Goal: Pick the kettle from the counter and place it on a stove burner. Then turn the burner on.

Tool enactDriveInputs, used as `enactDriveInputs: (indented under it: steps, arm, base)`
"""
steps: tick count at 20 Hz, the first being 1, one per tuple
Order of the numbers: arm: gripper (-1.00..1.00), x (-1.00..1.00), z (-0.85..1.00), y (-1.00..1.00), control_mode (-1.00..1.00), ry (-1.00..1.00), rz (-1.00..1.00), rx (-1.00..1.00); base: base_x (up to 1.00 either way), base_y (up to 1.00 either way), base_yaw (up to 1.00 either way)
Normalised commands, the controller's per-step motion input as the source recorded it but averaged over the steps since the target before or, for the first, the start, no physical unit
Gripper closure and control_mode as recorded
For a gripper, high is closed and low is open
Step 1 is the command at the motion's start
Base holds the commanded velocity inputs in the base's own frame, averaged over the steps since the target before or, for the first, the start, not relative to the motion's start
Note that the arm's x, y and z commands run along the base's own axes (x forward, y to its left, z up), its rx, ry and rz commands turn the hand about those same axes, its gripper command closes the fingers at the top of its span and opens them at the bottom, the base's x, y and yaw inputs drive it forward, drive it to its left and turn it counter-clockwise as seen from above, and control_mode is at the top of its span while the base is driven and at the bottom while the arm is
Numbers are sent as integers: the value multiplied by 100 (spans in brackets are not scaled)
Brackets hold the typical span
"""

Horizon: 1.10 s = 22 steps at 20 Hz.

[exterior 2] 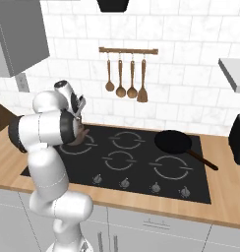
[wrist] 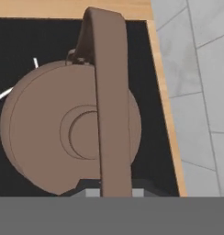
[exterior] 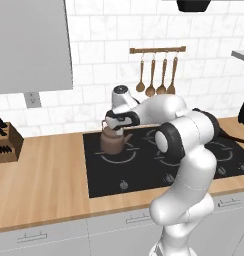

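Gripper (exterior: 115,121) jaws clamped on the arched handle of the kettle (exterior: 113,141), seen from directly above in the hand view with the handle (wrist: 109,105) running across the knobbed lid. Kettle sits over the ring marking of the stove burner (exterior: 119,156) at the back-left of the black cooktop (exterior: 144,172), near its left edge; contact with the glass not clear. Black frying pan (exterior 2: 173,142) on the right rear of the cooktop. Knife block (exterior: 4,142) at the left end of the counter (exterior: 44,180). Wooden spoons (exterior 2: 126,76) hang on the wall rail.
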Motion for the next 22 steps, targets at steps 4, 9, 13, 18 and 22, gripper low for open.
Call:
enactDriveInputs:
  steps: [4,9,13,18,22]
  arm:
    - [100,6,-8,-8,-100,7,0,-1]
    - [100,8,-6,-13,-100,8,0,0]
    - [100,-1,-26,0,-100,16,0,0]
    - [100,-14,-5,-4,-100,3,1,-1]
    - [100,-21,0,-29,-100,0,2,-2]
  base:
    - [0,0,0]
    - [0,0,0]
    - [0,0,0]
    - [0,0,0]
    - [0,0,0]
